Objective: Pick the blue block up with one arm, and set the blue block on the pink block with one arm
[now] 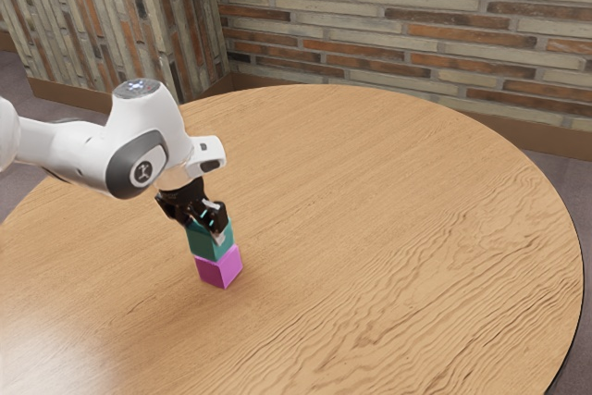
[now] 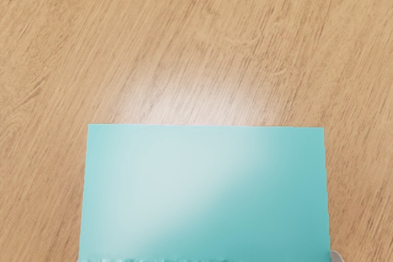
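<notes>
The blue block (image 1: 207, 241) already sits on the pink block (image 1: 220, 269), low and left of centre in the exterior view, the pair stacked on the desk (image 1: 398, 228). The pincer (image 1: 209, 221) looks closed on the blue block's sides, so letting go and lifting clear seem to be what is left. The arm (image 1: 88, 153) reaches in from the left edge, its wrist bent steeply downward over the stack. In the wrist view the blue block (image 2: 202, 194) lies right under the hand.
</notes>
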`<state>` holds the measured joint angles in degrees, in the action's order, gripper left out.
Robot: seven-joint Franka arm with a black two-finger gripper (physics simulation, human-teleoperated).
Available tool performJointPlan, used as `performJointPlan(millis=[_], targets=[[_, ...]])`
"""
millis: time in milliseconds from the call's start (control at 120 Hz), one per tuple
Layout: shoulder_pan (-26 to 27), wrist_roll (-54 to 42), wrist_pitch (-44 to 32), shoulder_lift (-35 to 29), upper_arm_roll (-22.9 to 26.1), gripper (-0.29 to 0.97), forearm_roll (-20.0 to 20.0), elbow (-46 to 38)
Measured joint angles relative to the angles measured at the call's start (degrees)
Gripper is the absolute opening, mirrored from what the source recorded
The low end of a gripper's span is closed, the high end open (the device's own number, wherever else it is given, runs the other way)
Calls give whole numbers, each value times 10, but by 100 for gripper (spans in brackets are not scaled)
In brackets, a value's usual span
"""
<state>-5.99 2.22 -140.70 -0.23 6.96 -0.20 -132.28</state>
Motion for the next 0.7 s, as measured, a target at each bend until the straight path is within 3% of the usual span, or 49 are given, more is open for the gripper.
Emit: performJointPlan(millis=[458, 700], targets=[[-10, 6, -3, 13, -8, 25, 3, 16], [-11, -7, -2, 11, 1, 51, -9, 17]])
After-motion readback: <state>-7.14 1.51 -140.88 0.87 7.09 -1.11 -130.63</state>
